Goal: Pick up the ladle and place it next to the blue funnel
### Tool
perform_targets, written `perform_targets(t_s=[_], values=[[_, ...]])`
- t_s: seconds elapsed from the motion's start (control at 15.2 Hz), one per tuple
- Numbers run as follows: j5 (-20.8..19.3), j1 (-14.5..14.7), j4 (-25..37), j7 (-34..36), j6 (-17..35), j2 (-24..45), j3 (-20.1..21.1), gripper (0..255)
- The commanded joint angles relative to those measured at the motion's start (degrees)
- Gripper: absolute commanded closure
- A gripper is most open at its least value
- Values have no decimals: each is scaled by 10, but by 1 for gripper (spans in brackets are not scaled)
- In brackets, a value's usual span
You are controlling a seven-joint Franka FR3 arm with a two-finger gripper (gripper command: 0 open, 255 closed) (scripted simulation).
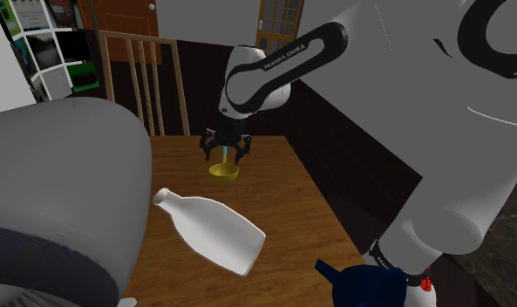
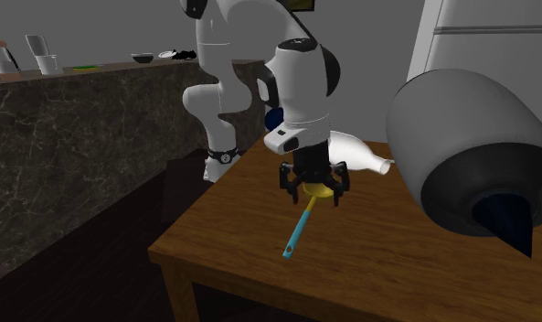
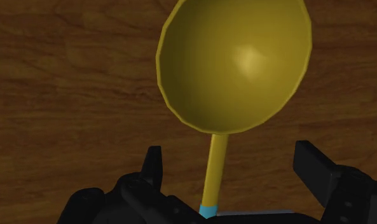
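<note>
Nearby, in the shoulder view, a white bottle [image 1: 211, 228] lies six o'clock of the yellow-bowled ladle [image 1: 223, 172] (blue funnel [image 1: 361, 281] at five), the gripper [image 3: 229, 156] spread astride its stem.

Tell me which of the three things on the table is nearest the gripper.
The ladle, with yellow bowl and light blue handle: the open gripper hangs just over it. The white bottle and the dark blue funnel lie farther off.

Pincer [image 1: 227, 158] points straight down, spread apart.
</note>
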Motion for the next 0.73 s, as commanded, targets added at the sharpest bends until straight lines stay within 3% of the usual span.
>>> perform_targets(t_s=[0.0,0.53,0.59,0.66], values=[[0,2,-6,1,15,9,1,0],[-1,2,-7,1,20,12,1,0],[-1,2,-7,1,20,12,1,255],[-1,2,-7,1,20,12,1,255]])
